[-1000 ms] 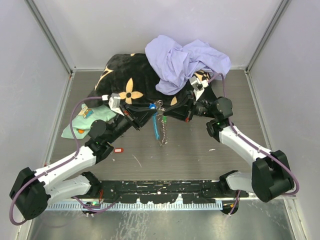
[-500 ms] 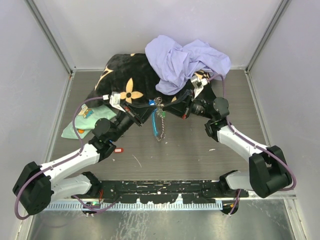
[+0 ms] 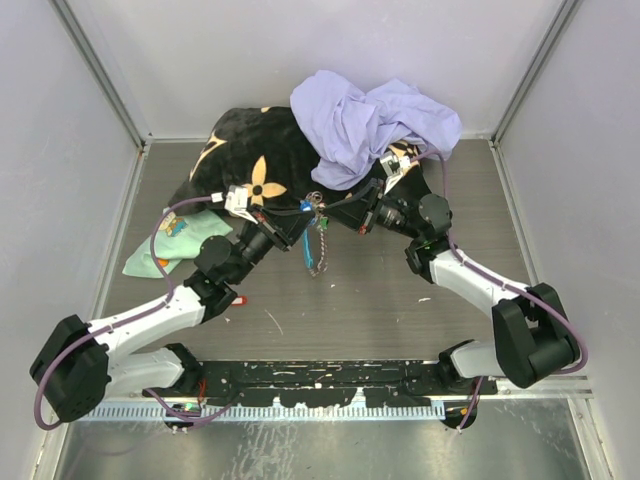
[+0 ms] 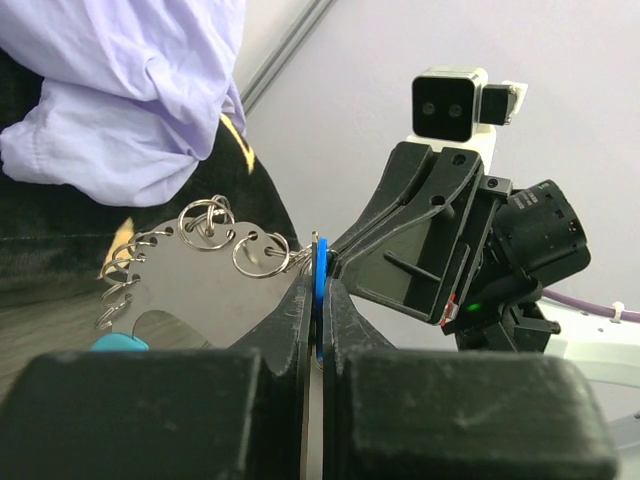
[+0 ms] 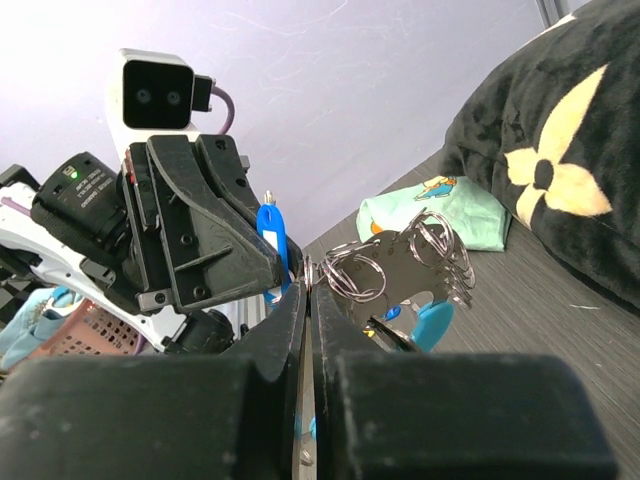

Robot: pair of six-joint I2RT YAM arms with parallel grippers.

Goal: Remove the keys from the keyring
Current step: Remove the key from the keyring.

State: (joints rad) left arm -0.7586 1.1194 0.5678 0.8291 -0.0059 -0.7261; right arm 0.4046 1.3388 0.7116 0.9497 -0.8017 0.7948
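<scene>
The keyring (image 3: 316, 240) hangs above the table between both grippers: a grey plate (image 4: 195, 278) with several split rings, a silver chain and a light-blue piece (image 5: 432, 322). My left gripper (image 4: 318, 275) is shut on the blue tag (image 4: 319, 262) of a key, which also shows in the right wrist view as the blue tag (image 5: 272, 235). My right gripper (image 5: 307, 268) faces it, shut on a split ring (image 5: 350, 270) of the keyring. In the top view the left gripper (image 3: 300, 213) and right gripper (image 3: 331, 206) meet tip to tip. A red-tagged key (image 3: 237, 299) lies on the table.
A black flower-patterned blanket (image 3: 250, 150) with a lavender cloth (image 3: 370, 120) on it fills the back of the table. A mint-green cloth (image 3: 180, 240) lies at the left. Grey walls close in both sides.
Both grippers have moved together slightly downward, carrying the keyring with them. Their grips have not changed.
</scene>
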